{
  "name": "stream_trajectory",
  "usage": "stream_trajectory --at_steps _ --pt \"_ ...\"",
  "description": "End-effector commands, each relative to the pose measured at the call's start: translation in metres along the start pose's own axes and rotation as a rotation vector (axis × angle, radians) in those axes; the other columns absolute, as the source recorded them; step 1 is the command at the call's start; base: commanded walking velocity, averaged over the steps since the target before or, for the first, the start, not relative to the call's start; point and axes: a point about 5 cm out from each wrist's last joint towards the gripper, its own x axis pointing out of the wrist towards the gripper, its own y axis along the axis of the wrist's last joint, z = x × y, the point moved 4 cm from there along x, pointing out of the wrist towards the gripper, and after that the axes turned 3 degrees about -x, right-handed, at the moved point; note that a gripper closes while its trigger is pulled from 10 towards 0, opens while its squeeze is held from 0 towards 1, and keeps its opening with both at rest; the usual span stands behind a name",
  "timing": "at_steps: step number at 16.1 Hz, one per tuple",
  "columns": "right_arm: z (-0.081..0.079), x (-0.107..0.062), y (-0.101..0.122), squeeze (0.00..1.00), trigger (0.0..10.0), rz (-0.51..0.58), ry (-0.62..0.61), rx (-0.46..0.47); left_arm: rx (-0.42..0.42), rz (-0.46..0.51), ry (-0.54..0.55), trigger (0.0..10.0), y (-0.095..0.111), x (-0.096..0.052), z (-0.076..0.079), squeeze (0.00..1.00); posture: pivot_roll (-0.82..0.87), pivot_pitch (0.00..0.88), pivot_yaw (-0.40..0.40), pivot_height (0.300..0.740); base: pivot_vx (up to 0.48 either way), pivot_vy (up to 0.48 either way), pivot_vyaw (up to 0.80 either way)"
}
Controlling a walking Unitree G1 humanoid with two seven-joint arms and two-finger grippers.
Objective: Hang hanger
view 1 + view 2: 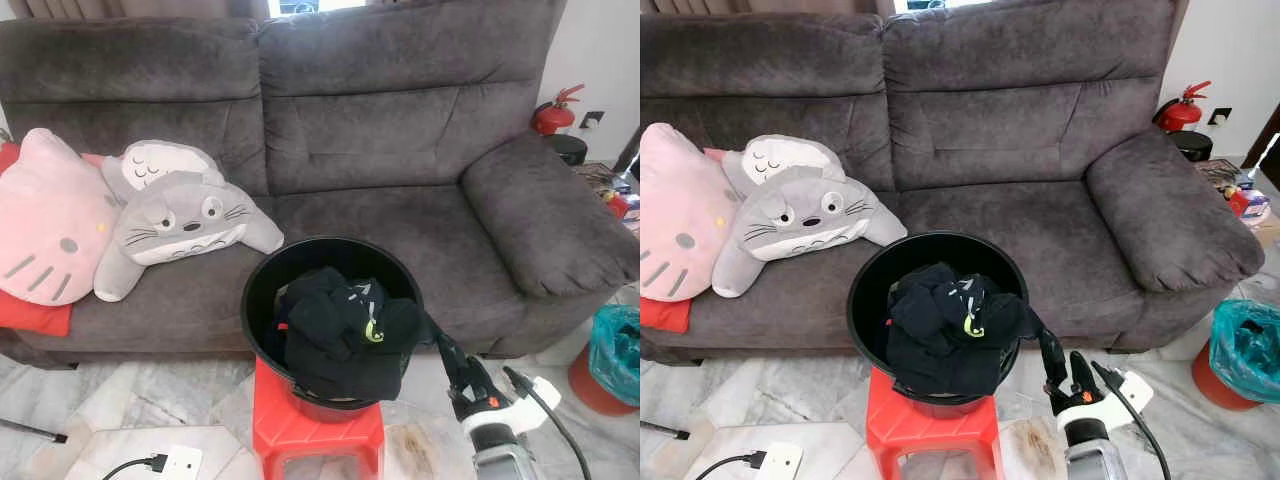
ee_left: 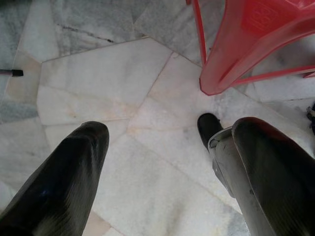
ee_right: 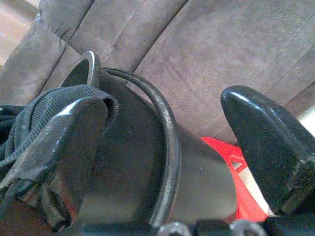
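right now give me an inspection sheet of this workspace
surface: red stool on a marble floor, carrying the black bucket.
job's things: dark clothes piled in the bucket; no hanger seen.
clutter: pink cushion and grey plush on the sofa.
end effectors: right end effector open beside the bucket, one finger against cloth draped over the rim; left end effector open above the floor.
cables: black cable into a white socket.
surroundings: fire extinguisher, teal bag.

Right gripper (image 1: 1060,368) raised, fingers apart — left gripper (image 2: 162,162) hangs low, fingers spread.
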Motion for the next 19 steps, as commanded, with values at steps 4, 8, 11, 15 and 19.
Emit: stream_trajectory --at_steps 4,8,11,15,19 --pt "0.0008 0.0041 0.0028 0.00 10.0 0.009 -0.006 -0.012 0.017 -0.024 0.003 10.0 -0.0071 -0.0015 -0.0025 0.00 -0.20 0.000 0.062 0.740 0.000 0.000 0.00" --pt "0.0041 0.0005 -0.0021 0.00 10.0 -0.001 -0.015 -0.008 0.018 -0.023 0.002 10.0 -0.0071 -0.0016 -0.0019 0.00 -0.20 0.000 0.063 0.740 0.000 0.000 0.00" --pt "0.0058 -0.0012 -0.0058 0.00 10.0 -0.010 -0.022 -0.002 0.019 -0.023 0.001 10.0 -0.0071 -0.0015 -0.0017 0.00 -0.20 0.000 0.064 0.740 0.000 0.000 0.00" --pt "0.0075 0.0021 -0.0016 0.00 10.0 0.001 -0.021 -0.002 0.021 -0.023 0.004 10.0 -0.0067 -0.0014 -0.0027 0.00 -0.20 0.000 0.065 0.740 0.000 0.000 0.00" --pt "0.0095 0.0035 0.0029 0.00 10.0 0.010 -0.021 -0.011 0.021 -0.027 0.006 10.0 -0.0078 -0.0017 -0.0037 0.00 -0.20 0.000 0.065 0.740 0.000 0.000 0.00"
